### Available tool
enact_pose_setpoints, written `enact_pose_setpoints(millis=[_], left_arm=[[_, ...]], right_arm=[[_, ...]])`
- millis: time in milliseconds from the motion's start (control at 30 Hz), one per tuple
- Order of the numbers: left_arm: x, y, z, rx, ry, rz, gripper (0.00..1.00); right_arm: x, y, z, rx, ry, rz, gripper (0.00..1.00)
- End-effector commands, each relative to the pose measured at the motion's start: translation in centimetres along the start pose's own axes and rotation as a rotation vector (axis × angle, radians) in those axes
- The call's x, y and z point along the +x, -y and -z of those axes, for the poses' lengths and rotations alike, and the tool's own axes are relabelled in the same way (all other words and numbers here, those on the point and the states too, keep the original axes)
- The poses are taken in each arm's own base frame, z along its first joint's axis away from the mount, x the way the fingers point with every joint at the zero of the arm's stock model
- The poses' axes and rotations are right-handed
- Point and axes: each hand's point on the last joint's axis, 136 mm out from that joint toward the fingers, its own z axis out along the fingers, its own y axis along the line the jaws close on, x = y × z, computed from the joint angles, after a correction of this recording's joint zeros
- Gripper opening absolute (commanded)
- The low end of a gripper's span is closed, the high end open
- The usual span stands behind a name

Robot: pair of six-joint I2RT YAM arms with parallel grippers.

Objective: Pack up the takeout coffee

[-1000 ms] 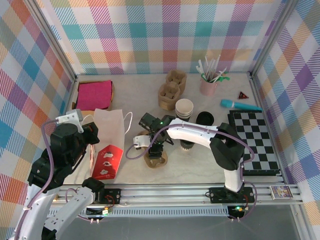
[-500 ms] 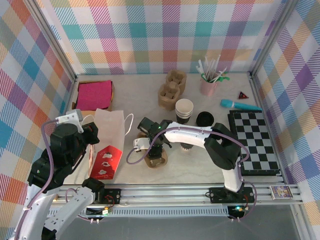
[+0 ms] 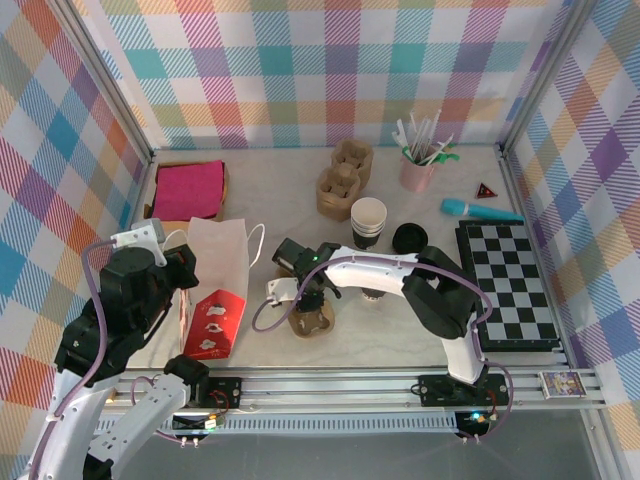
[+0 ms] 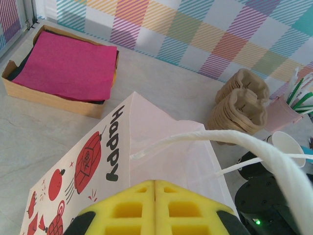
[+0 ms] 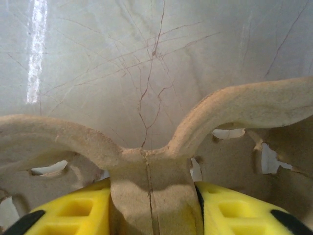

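Note:
The takeout coffee (image 3: 374,293) stands at mid-table, mostly hidden under my right forearm; just a dark bit of it shows. My right gripper (image 3: 308,304) is left of it, shut on the middle ridge of a brown pulp cup carrier (image 3: 312,321). In the right wrist view the yellow fingers (image 5: 73,210) press that ridge (image 5: 151,181) from both sides. A white paper bag (image 3: 215,285) with red print stands open to the left. My left gripper (image 3: 186,272) is shut on the bag's left rim; in the left wrist view its pads (image 4: 127,208) meet at the bag's fold (image 4: 161,147).
Behind are a stack of pulp carriers (image 3: 340,182), stacked white cups (image 3: 368,218), a loose black lid (image 3: 410,237) and a pink cup of straws (image 3: 418,165). A box of pink napkins (image 3: 188,190) sits back left. A checkerboard (image 3: 510,280) lies right.
My right gripper has come down slightly onto the pulp carrier and closed on it. The left arm and the bag have stayed put.

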Motion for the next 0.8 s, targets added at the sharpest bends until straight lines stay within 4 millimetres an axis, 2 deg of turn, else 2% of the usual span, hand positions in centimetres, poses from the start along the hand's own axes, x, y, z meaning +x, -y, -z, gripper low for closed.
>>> enact_pose_setpoints(millis=[0,100,233,400,567,667,767], left_arm=[[-0.5,0.0,0.3,0.009,0.03,0.027,0.0],[-0.5,-0.1,0.3,0.006,0.031,0.027,0.0],[-0.7,0.0,0.3,0.004,0.031,0.019,0.0],[-0.5,0.2,-0.1,0.005,0.022,-0.001,0.0],[0.1,1.4,-1.1,0.054,-0.019,0.002,0.0],[0.6,2.1,-1.7,0.092,-0.043,0.031,0.0],[1.0,2.8,-2.0,0.127,-0.056,0.061,0.0]], right_arm=[[-0.4,-0.5,0.6,-0.009,0.005,0.012,0.35],[-1.1,-0.4,2.2,0.011,0.035,0.003,0.35],[-2.1,0.0,6.6,0.057,0.11,-0.019,0.35],[-1.8,0.8,14.3,0.172,0.2,-0.062,0.38],[-1.2,2.3,23.8,0.297,0.364,-0.178,0.4],[-2.7,2.3,28.9,0.336,0.5,-0.195,0.38],[-4.8,2.4,32.2,0.317,0.615,-0.206,0.37]])
